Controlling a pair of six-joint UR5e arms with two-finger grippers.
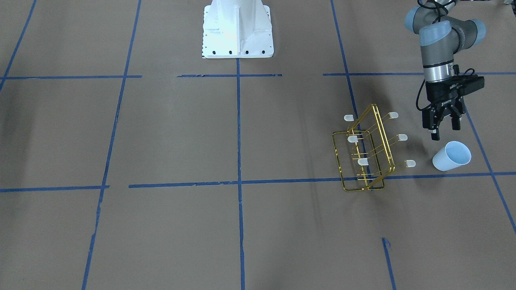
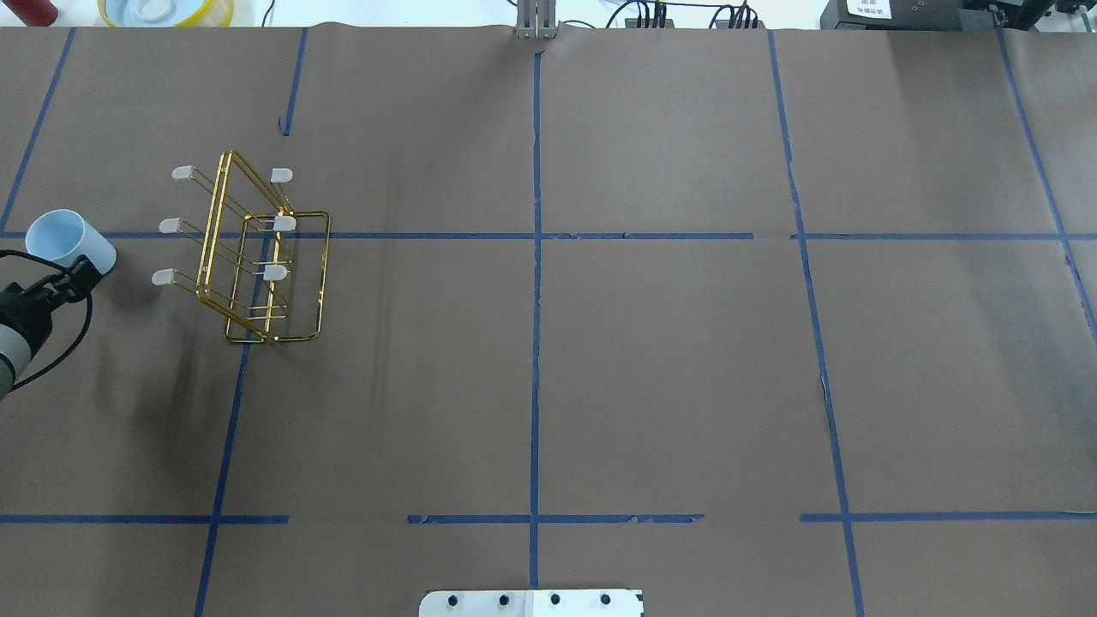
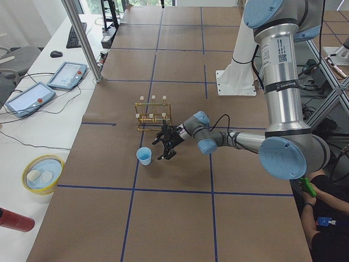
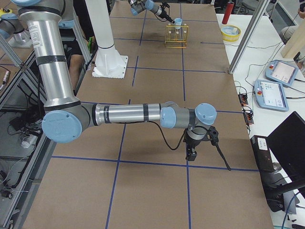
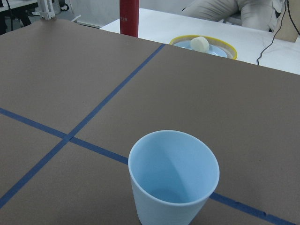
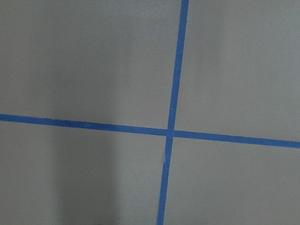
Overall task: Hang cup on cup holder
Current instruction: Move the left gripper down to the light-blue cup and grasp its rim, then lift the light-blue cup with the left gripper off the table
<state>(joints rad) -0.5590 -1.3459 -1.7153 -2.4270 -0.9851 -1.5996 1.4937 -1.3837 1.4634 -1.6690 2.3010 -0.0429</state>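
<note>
So, front view: left gripper (image 1: 443, 128) open and empty, just above the cup (image 1: 451, 156), which stands upright on the table near the rack (image 1: 365, 155). Nothing hung yet; grasp, lift and hang all remain. Overhead: cup sits apart from the rack, prongs all bare. Right-side view: right gripper (image 4: 191, 153) well away, can't tell its opening.

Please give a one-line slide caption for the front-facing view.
Open left gripper poised near the upright cup, gold cup holder beside it.

Seen from above, the cup (image 2: 64, 242) stands on the table (image 2: 600, 360) at nine o'clock from the cup holder (image 2: 257, 257). The left gripper (image 2: 77, 272) is just beside the cup, at six o'clock.
</note>
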